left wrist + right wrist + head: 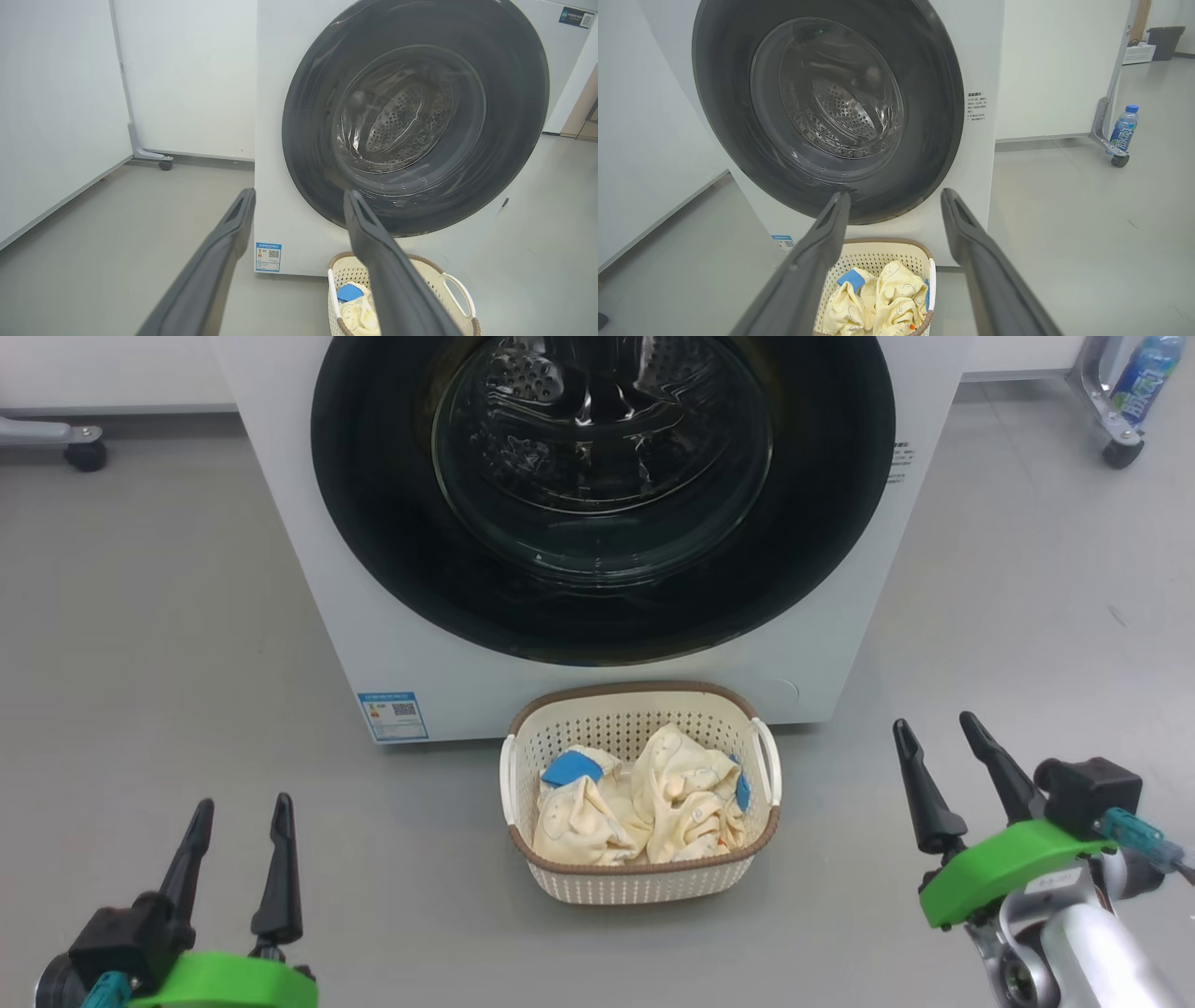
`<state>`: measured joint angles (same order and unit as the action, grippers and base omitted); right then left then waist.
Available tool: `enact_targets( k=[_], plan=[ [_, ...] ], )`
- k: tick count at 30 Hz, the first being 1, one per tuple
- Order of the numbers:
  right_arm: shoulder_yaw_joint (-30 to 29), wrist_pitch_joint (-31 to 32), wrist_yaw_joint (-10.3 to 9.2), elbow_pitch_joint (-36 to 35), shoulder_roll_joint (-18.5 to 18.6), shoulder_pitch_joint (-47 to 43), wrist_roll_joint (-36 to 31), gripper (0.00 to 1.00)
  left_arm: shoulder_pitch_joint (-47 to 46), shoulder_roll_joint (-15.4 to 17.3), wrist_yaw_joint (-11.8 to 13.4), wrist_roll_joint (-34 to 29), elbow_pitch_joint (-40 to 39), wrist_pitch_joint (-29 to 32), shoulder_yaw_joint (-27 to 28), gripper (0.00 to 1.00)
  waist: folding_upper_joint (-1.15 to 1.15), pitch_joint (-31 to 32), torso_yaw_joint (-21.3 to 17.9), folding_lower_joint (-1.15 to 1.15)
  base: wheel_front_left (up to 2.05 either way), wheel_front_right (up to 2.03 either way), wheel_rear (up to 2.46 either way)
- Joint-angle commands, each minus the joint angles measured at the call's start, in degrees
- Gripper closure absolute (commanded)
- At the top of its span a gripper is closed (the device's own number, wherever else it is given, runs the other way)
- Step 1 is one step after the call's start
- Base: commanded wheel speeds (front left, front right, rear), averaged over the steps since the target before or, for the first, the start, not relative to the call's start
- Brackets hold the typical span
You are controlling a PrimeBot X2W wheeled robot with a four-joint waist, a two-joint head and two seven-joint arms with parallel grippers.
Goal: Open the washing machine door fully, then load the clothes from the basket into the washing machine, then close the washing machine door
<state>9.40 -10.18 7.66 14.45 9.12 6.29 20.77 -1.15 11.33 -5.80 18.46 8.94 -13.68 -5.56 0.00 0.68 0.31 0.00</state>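
Observation:
The white washing machine [308,579] stands ahead with its round black-rimmed door [392,541] closed flat against the front; the steel drum shows through the glass. On the floor just before it sits the cream basket [644,887], holding pale yellow clothes [644,803] with blue patches. My left gripper [241,821] hangs open at the lower left, well left of the basket. At the lower right my right gripper [934,733] is open too, right of the basket. Both are empty. The left wrist view shows the door [308,116] and basket [448,280]; the right wrist view shows the door [934,107], basket [887,249] and clothes [878,298].
Grey floor spreads on both sides of the machine. A blue label sticker [392,715] sits on the machine's lower left front. A wheeled frame foot [84,453] stands far left, and a drink bottle [1144,378] rests on a wheeled foot at the far right.

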Motion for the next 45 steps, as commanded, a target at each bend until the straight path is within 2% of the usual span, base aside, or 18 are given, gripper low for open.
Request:
enact_targets(
  k=[1,12,24,45],
  plan=[
    [1.0,-0.8,-0.17,-2.1,1.5,3.3,-1.6,0.0,-2.1,1.7,0.5,-1.6,-2.2,-1.0,2.4,0.0,0.0,0.0,0.0,0.0,0.0,0.0,0.0],
    [-1.1,-0.7,-0.17,-1.4,0.8,3.2,-4.3,0.0,-2.0,1.4,2.7,-2.7,-1.1,-1.3,3.6,0.0,0.0,-0.2,0.0,0.0,0.0,0.0,0.0],
    [-2.0,-0.7,-0.17,-1.2,0.0,3.0,-4.8,0.0,-1.6,0.5,3.7,-0.6,-1.2,-1.2,4.3,0.0,0.0,-0.3,0.0,0.0,0.0,0.0,0.0],
    [-2.0,-1.2,-0.17,-1.0,-0.1,3.1,-4.8,0.0,-2.9,1.8,2.6,0.4,0.4,-1.1,3.4,0.0,0.0,-0.4,-0.2,0.0,0.0,0.0,0.0]
  ],
)
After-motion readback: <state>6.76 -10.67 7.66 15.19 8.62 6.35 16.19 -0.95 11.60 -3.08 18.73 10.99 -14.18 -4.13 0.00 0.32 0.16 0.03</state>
